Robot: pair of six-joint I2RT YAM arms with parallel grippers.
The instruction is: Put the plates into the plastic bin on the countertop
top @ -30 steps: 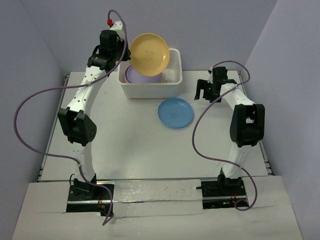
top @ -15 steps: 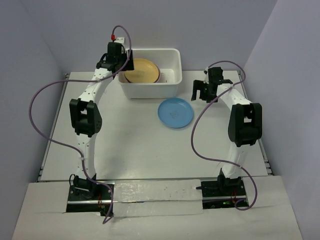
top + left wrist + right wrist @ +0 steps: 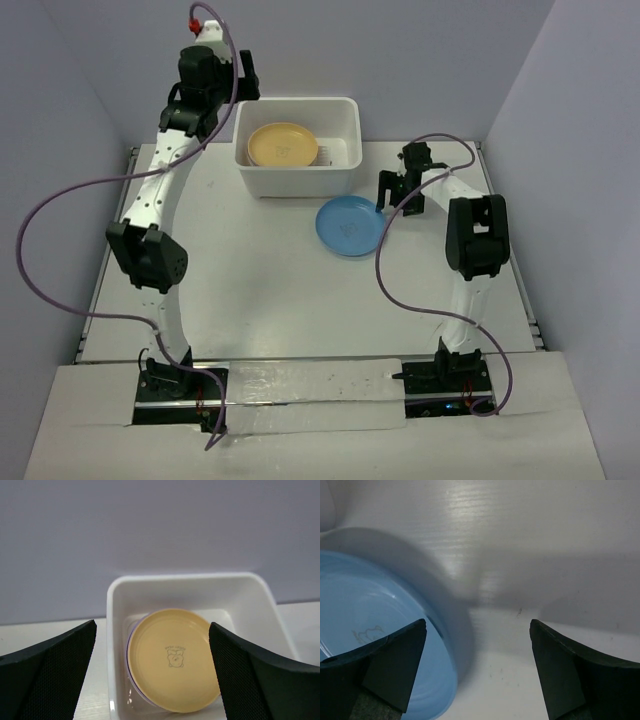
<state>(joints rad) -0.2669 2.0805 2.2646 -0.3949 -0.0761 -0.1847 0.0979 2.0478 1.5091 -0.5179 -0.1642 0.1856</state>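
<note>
The white plastic bin (image 3: 345,180) stands at the back of the countertop (image 3: 250,270). A yellow-orange plate (image 3: 283,144) lies flat in its left half, on top of a purple plate whose edge (image 3: 129,666) shows in the left wrist view. My left gripper (image 3: 240,80) hangs open and empty above the bin's left end, looking down at the yellow plate (image 3: 172,667). A blue plate (image 3: 350,225) lies on the countertop in front of the bin. My right gripper (image 3: 395,192) is low at its right edge, open, with the blue plate's rim (image 3: 437,645) between the jaws and one finger over the plate.
Pale lavender walls close in the back and both sides. The bin's right half (image 3: 340,150) shows its slotted base. Purple cables loop beside each arm. The bin's near wall (image 3: 300,182) stands just behind the blue plate.
My left gripper opened and the yellow plate dropped flat into the bin; the arm then drew back up and left. My right gripper moved left and down to the blue plate's edge.
</note>
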